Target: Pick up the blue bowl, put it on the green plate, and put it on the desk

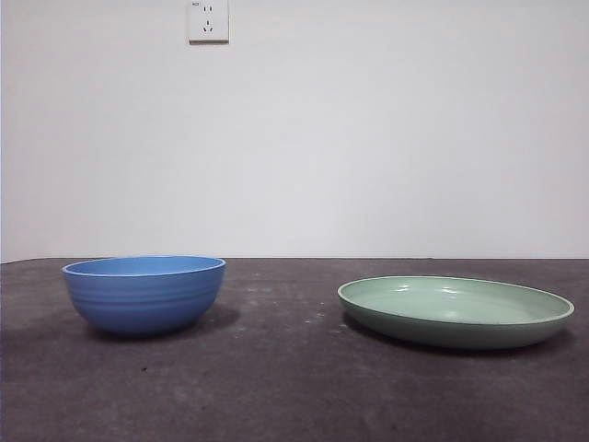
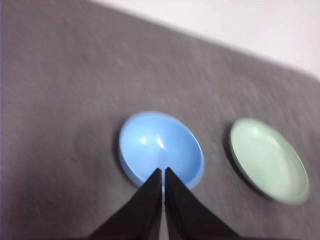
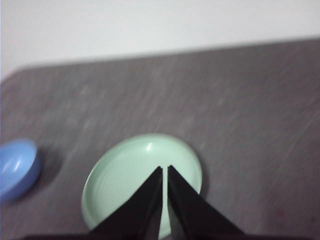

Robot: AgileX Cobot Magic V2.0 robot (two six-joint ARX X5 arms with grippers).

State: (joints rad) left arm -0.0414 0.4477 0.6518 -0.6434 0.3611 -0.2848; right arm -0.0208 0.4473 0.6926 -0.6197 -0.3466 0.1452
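Note:
The blue bowl (image 1: 144, 293) stands upright and empty on the desk (image 1: 276, 387) at the left. The green plate (image 1: 456, 310) lies flat on the desk at the right, apart from the bowl. Neither gripper shows in the front view. In the left wrist view my left gripper (image 2: 163, 171) is shut and empty, high above the near rim of the bowl (image 2: 160, 147), with the plate (image 2: 267, 160) beside it. In the right wrist view my right gripper (image 3: 165, 169) is shut and empty, high above the plate (image 3: 135, 175); the bowl (image 3: 17, 167) is at the picture's edge.
A white wall with a power socket (image 1: 208, 20) stands behind the desk. The desk's far edge meets the wall in both wrist views.

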